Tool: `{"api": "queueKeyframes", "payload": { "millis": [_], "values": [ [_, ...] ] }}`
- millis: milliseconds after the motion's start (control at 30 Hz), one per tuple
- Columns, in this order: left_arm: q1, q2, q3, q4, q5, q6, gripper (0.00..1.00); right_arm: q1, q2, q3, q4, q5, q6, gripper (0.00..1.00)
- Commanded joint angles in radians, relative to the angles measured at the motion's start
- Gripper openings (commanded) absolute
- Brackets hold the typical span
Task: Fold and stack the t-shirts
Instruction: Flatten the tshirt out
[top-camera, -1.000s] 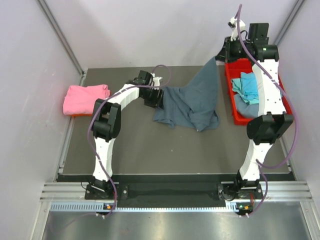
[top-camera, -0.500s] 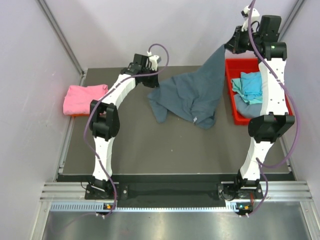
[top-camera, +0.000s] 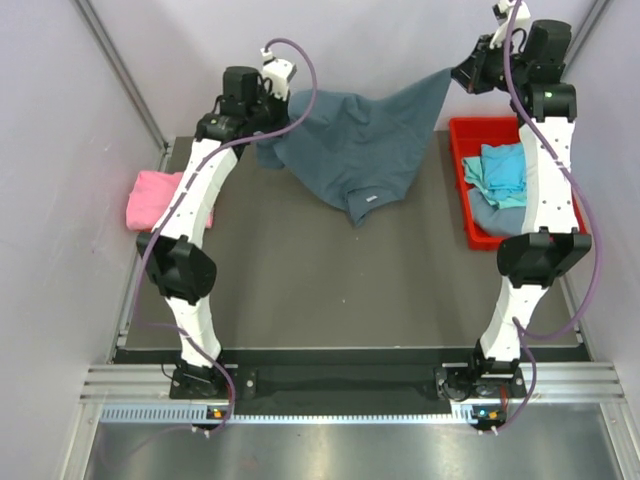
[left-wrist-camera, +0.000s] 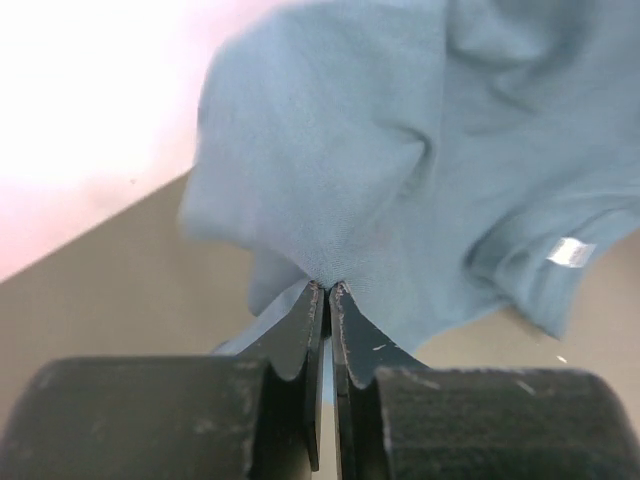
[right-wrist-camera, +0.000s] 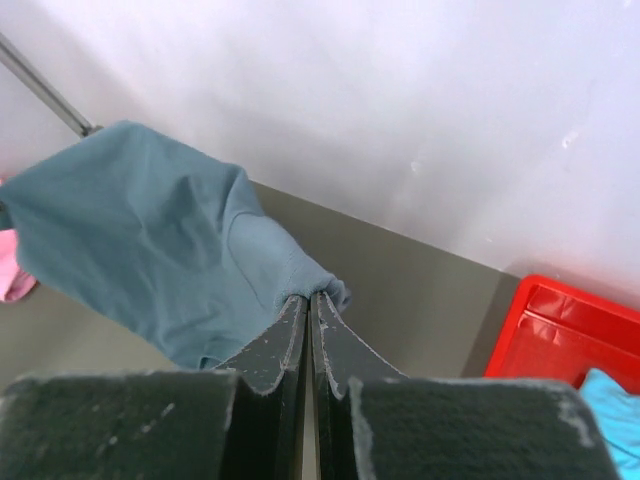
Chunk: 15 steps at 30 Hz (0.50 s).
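A slate-blue t-shirt (top-camera: 360, 145) hangs in the air above the far part of the table, stretched between both grippers. My left gripper (top-camera: 262, 112) is shut on its left edge; the left wrist view shows the jaws (left-wrist-camera: 327, 288) pinching the cloth (left-wrist-camera: 400, 150). My right gripper (top-camera: 462, 75) is shut on its right corner; the right wrist view shows the jaws (right-wrist-camera: 309, 296) closed on a bunched edge of the shirt (right-wrist-camera: 150, 240). A folded pink t-shirt (top-camera: 150, 200) lies at the table's left edge.
A red bin (top-camera: 463, 200) at the right holds a teal shirt (top-camera: 495, 170) and a grey-blue one (top-camera: 490, 220). The red bin also shows in the right wrist view (right-wrist-camera: 570, 330). White walls close in at the back and both sides.
Both grippers have risen and moved apart, the left one up and to the far left. The blue shirt has lifted off the table and now hangs spread between them.
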Motion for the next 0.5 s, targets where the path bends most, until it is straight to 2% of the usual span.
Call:
{"api": "queueKeyframes", "payload": {
  "millis": [0,100,133,167,200,233,267,333,467],
  "values": [
    [-0.002,-0.142,0.017,-0.031,0.058,-0.009,0.07,-0.007,-0.144,-0.015,0.072,-0.053,0.022,0.0],
    [-0.004,-0.226,-0.071,-0.125,0.161,-0.11,0.09,-0.007,-0.204,-0.116,0.058,-0.074,0.004,0.0],
    [-0.004,-0.251,-0.109,-0.154,0.232,-0.142,0.13,-0.007,-0.215,-0.137,0.053,-0.081,-0.005,0.0],
    [-0.005,-0.306,-0.205,-0.16,0.274,-0.208,0.23,-0.007,-0.223,-0.172,0.05,-0.087,-0.01,0.0],
    [-0.011,-0.332,-0.258,-0.159,0.305,-0.233,0.39,-0.007,-0.235,-0.188,0.041,-0.093,-0.013,0.0],
    [-0.019,-0.357,-0.305,-0.151,0.319,-0.258,0.68,-0.007,-0.237,-0.2,0.033,-0.094,-0.013,0.0],
    [-0.023,-0.392,-0.376,-0.148,0.319,-0.291,0.74,-0.007,-0.238,-0.219,0.02,-0.094,-0.015,0.0],
    [-0.025,-0.398,-0.411,-0.142,0.316,-0.296,0.78,-0.007,-0.235,-0.234,0.004,-0.111,-0.013,0.0],
    [-0.011,-0.288,-0.361,-0.117,0.132,-0.194,0.83,-0.007,-0.224,-0.274,-0.006,-0.123,0.002,0.0]
  ]
}}
